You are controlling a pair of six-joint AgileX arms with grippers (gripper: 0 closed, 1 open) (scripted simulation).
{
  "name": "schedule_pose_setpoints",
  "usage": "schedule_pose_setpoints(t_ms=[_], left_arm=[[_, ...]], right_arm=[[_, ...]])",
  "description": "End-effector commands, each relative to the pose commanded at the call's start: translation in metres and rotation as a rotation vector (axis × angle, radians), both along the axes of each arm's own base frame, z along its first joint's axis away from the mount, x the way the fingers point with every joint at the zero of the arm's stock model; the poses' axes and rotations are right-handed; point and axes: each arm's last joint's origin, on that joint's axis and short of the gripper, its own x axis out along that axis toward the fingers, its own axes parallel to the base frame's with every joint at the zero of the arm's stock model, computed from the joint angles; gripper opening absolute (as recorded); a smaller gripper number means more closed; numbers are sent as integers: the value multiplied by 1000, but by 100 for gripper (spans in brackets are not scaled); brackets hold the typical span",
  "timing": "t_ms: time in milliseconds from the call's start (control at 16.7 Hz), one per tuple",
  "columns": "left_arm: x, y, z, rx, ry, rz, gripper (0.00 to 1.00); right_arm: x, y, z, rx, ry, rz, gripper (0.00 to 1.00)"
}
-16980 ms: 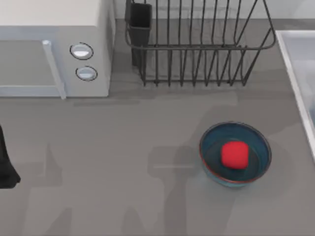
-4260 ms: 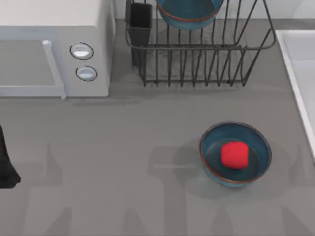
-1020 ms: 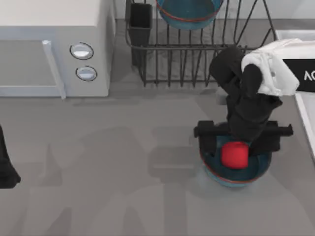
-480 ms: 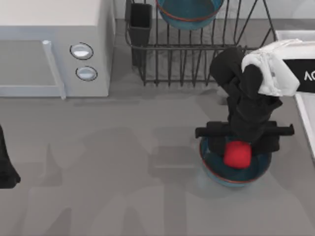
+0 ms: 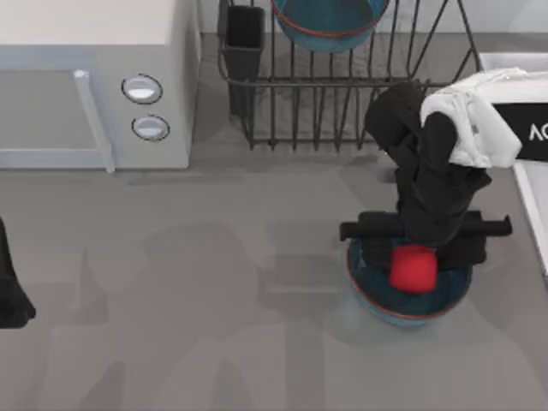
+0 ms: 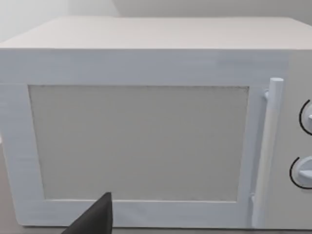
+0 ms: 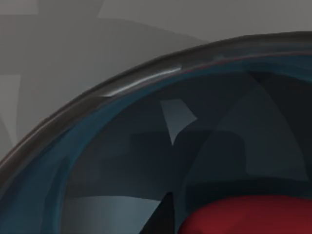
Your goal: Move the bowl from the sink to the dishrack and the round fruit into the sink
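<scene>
Round fruit (image 5: pixel 412 267), bright red, is seen inside a teal bowl on the table (image 5: pixel 214 282), in front of the dishrack (image 5: pixel 342 111). The right gripper (image 5: pixel 417 253) is lowered into this bowl over the fruit; whether its fingers are spread or pinching cannot be told. The bowl (image 5: pixel 330 21) of the task is placed in the dishrack. The sink (image 5: pixel 514 62) is beside the dishrack. A white microwave (image 5: pixel 94 86) is on the dishrack's other side, and the left arm is parked near it.

The black two-finger right claw (image 5: pixel 417 257) points straight down, its arm reaching in from the top view's right edge; the black left arm (image 5: pixel 10 287) sits parked at the left edge.
</scene>
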Motion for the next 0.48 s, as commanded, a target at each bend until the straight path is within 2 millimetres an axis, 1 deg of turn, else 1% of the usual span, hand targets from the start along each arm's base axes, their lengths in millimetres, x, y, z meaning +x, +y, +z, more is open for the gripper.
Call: schedule_pose_setpoints(t_ms=[60, 120, 180, 300, 480], left_arm=[[0, 0, 0, 0, 0, 0, 100], [0, 0, 0, 0, 0, 0, 100], [0, 0, 0, 0, 0, 0, 100], [0, 0, 0, 0, 0, 0, 100], [0, 0, 0, 0, 0, 0, 100]], right_arm=[[0, 0, 0, 0, 0, 0, 0], [-3, 0, 32, -3, -49, 8, 0], [-2, 0, 34, -3, -50, 7, 0], [0, 1, 45, 0, -55, 3, 0], [2, 3, 74, -5, -43, 5, 0]])
